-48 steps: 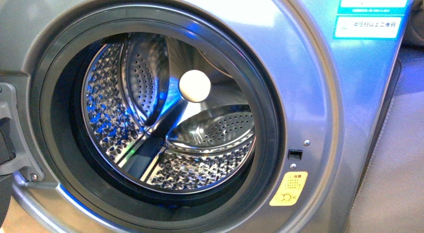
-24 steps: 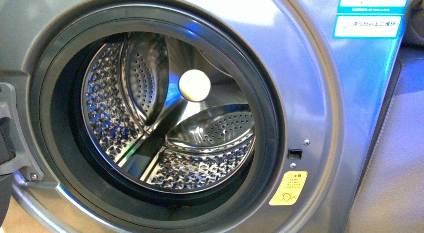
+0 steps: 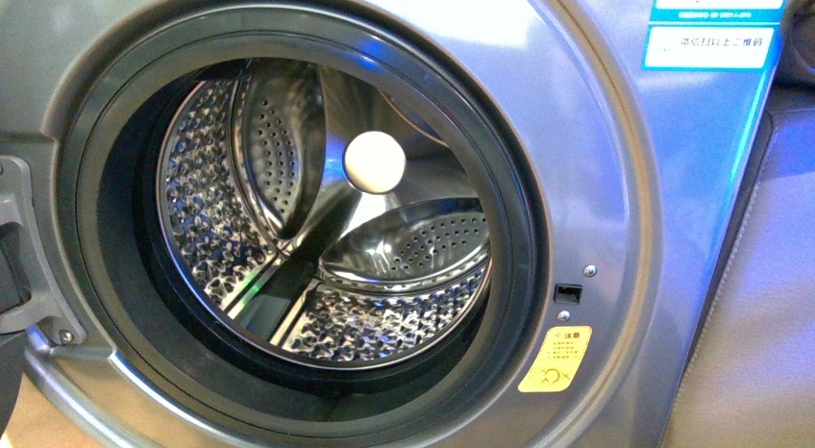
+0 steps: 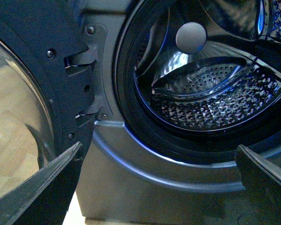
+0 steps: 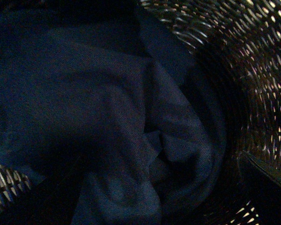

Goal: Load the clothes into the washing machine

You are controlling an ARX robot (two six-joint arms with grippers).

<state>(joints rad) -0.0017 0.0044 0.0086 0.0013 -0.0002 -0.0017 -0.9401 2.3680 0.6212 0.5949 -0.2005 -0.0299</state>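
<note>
The washing machine [image 3: 596, 160] is silver-grey and fills the front view, its porthole open onto a shiny perforated drum [image 3: 288, 227] that holds no fabric. Neither arm shows in that view. In the left wrist view my left gripper [image 4: 159, 146] is open, low in front of the washing machine [image 4: 145, 187] and below the porthole rim, with nothing between its fingers. In the right wrist view the clothes [image 5: 107, 108], dark navy-blue fabric, lie crumpled in a woven basket [image 5: 253, 70]. My right gripper [image 5: 161, 178] hangs open just over them; both of its fingers [image 5: 267, 176] show.
The washer's door [image 4: 18, 117] stands swung open beside the porthole on its hinge [image 4: 91, 79]. A yellow sticker [image 3: 555, 360] and a latch slot [image 3: 567, 295] sit right of the porthole. A grey padded surface [image 3: 769, 304] lies right of the machine.
The washer sits very slightly higher in the front view than a second ago. Nothing else has visibly changed.
</note>
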